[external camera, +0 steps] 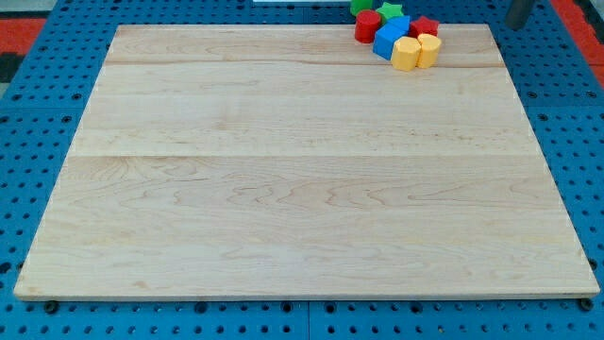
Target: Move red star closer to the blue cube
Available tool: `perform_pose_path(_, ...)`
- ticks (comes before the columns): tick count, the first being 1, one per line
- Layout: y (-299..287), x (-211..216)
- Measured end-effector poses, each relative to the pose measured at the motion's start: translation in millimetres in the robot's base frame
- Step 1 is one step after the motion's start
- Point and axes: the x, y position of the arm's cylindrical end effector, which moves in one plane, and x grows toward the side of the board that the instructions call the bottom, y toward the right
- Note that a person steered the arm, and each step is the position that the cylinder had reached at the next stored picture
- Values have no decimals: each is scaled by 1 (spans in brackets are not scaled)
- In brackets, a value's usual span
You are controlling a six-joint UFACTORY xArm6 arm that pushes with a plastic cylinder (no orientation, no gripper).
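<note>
The blocks are clustered at the board's top edge, right of centre. The red star (425, 25) is a little up and to the right of the blue cube (390, 37), with another blue block between them. A red cylinder (365, 26) touches the blue cube's left side. A green star (391, 11) and another green block (361, 6) lie above them. Two yellow blocks (406, 54) (428, 48) sit just below the red star. My tip (518, 23) shows at the view's top right, off the board and well to the right of the red star, touching no block.
The wooden board (302, 189) lies on a blue perforated table (38, 57). The block cluster sits at the board's top edge, with the green blocks partly cut off by the view's top.
</note>
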Motion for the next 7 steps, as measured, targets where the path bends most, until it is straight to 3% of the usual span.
perform_pose_path(2,-37,0)
perform_pose_path(3,-103,0)
perform_pose_path(6,-189,26)
perform_pose_path(7,-178,31)
